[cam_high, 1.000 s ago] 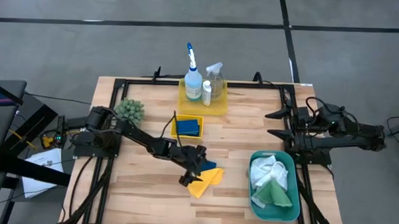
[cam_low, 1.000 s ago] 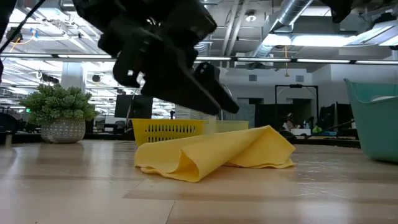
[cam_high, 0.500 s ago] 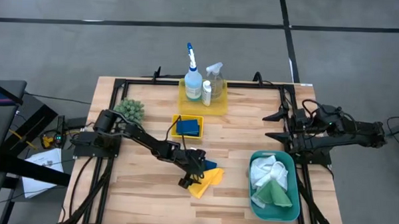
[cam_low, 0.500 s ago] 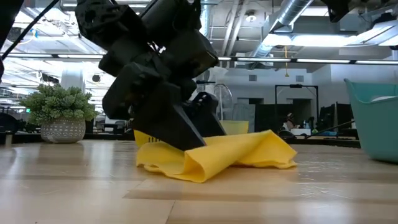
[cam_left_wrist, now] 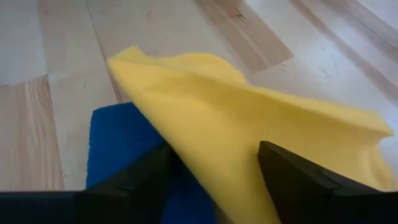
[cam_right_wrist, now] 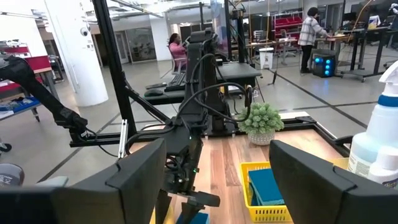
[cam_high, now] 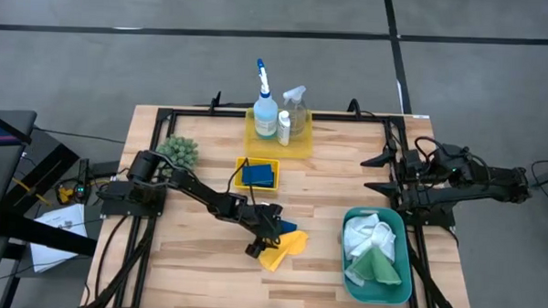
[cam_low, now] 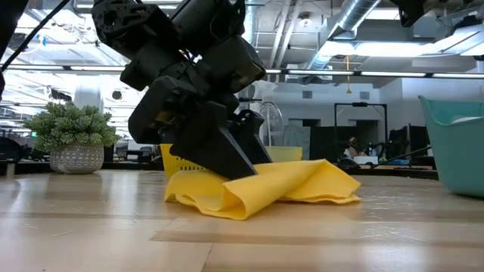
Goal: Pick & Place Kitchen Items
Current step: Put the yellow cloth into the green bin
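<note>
The left gripper (cam_high: 265, 237) is down on the yellow cloth (cam_high: 281, 250), which lies crumpled on the wooden table (cam_high: 188, 270) just on the near side of the small yellow tray (cam_high: 240, 175) that holds a blue sponge (cam_high: 258, 174). In the left wrist view its two fingers (cam_left_wrist: 292, 180) stand on either side of a raised fold of the cloth, with a gap left on each side, so the jaws look partly closed around the fold, though I cannot tell whether they pinch it. A second blue sponge (cam_high: 292, 230) lies under the cloth's far edge, touching it. Right of the cloth, the teal bin (cam_high: 348, 266) holds a white cloth (cam_high: 369, 236) and a green cloth (cam_high: 376, 266). The right gripper (cam_high: 376, 171) waits with its fingers spread wide, empty, just beyond the bin at the table's right edge.
</note>
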Motion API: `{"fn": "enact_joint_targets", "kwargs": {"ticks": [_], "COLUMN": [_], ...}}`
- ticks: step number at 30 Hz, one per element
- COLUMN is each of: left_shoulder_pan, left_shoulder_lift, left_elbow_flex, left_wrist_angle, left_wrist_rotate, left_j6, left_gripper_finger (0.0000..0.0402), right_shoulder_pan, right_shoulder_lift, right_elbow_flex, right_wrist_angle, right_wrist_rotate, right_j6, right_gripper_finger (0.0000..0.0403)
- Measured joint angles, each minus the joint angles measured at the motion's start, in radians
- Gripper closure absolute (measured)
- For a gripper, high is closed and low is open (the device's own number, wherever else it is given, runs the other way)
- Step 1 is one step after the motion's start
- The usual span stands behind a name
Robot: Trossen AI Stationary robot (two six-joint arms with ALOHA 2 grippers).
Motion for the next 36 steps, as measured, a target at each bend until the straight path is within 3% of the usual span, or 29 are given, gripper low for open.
{"fn": "enact_joint_targets", "kwargs": {"ticks": [15, 27, 30, 36], "left_shoulder_pan": [0.006, -0.032, -0.057, -0.1], "left_shoulder_lift": [-0.008, -0.135, -0.163, -0.209], "left_elbow_flex": [-0.001, -0.003, -0.002, -0.002], "left_wrist_angle": [-0.014, -0.034, -0.028, -0.048], "left_wrist_rotate": [0.017, 0.02, -0.024, -0.209], "left_j6": [0.004, 0.051, 0.06, 0.06], "left_gripper_finger": [0.0389, 0.0398, 0.0399, 0.0399], "right_shoulder_pan": [0.0, 0.0, 0.0, -0.001], "right_shoulder_lift": [0.0, 0.0, 0.0, 0.0], "right_elbow_flex": [0.0, 0.0, 0.0, 0.0], "right_wrist_angle": [0.0, -0.005, -0.004, -0.004], "right_wrist_rotate": [0.0, 0.0, 0.0, 0.0], "right_j6": [0.0, 0.0, 0.0, -0.001], "right_gripper_finger": [0.0126, 0.0126, 0.0126, 0.0126]}}
